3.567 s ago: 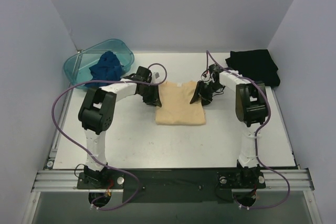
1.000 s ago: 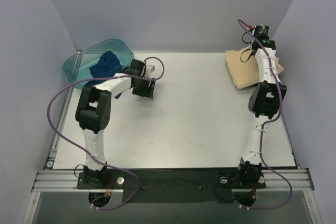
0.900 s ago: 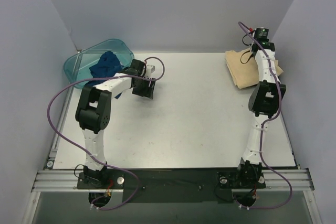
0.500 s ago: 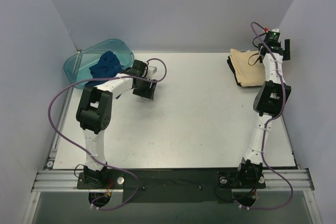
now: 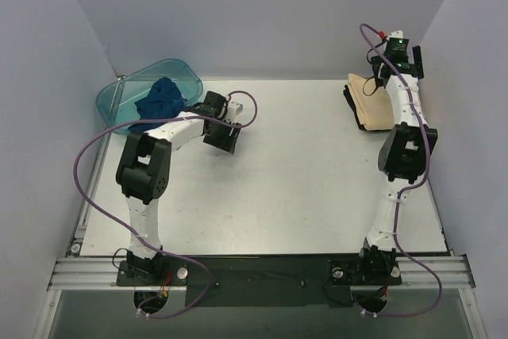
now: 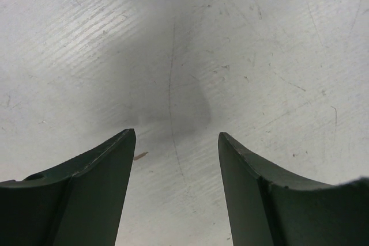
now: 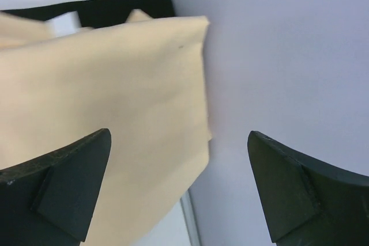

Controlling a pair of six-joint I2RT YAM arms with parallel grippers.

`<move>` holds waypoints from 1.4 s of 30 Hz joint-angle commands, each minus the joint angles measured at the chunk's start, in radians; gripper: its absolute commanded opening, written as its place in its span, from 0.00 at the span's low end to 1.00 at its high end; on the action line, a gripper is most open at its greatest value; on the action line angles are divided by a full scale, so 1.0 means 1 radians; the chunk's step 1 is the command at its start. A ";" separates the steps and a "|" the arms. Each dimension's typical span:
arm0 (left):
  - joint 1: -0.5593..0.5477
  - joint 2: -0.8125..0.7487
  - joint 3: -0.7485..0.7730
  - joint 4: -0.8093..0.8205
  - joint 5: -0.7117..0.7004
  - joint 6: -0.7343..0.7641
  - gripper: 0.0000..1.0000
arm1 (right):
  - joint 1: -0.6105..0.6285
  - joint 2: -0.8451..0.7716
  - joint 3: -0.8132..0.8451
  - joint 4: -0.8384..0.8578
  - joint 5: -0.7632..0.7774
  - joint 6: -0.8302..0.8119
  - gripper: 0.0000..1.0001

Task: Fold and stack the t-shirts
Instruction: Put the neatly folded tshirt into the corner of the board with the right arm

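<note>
Status: two of the three t-shirts are stacked. The folded pale yellow-tan t-shirt [image 5: 370, 102] lies on the black t-shirt [image 7: 124, 5] at the far right corner of the table [image 5: 278, 196]. The dark blue t-shirt [image 5: 163, 99] sits crumpled in the teal basin [image 5: 111, 105]; folding and stacking it is what is left, in my judgement.

My right gripper [image 7: 179, 136] hangs over the stack, jaws wide, holding nothing. My left gripper [image 6: 176, 135] hovers over the table surface near the basin, jaws apart, empty.

Orientation: the yellow-tan t-shirt's long axis runs roughly left-to-right, slightly canted. I cannot tell which end is the collar.
</note>
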State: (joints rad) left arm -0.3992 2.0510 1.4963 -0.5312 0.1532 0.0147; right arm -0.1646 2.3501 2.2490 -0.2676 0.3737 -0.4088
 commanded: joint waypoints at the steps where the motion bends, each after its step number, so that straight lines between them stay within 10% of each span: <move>1: 0.005 -0.115 0.067 -0.061 0.046 0.079 0.70 | 0.099 -0.321 -0.173 -0.050 -0.133 0.056 1.00; 12: 0.097 -0.564 -0.134 -0.128 0.137 0.183 0.72 | 0.198 -0.958 -0.995 0.082 -0.622 0.490 1.00; 22: 0.249 -1.044 -0.687 0.049 0.043 0.054 0.76 | 0.332 -1.591 -1.756 0.241 -0.527 0.634 1.00; 42: 0.270 -1.177 -1.076 0.516 -0.360 -0.087 0.77 | 0.338 -1.974 -2.042 0.301 -0.303 0.630 1.00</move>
State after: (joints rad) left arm -0.1345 0.8989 0.4278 -0.1513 -0.1661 -0.0566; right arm 0.1658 0.3794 0.2050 -0.0166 0.0479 0.2241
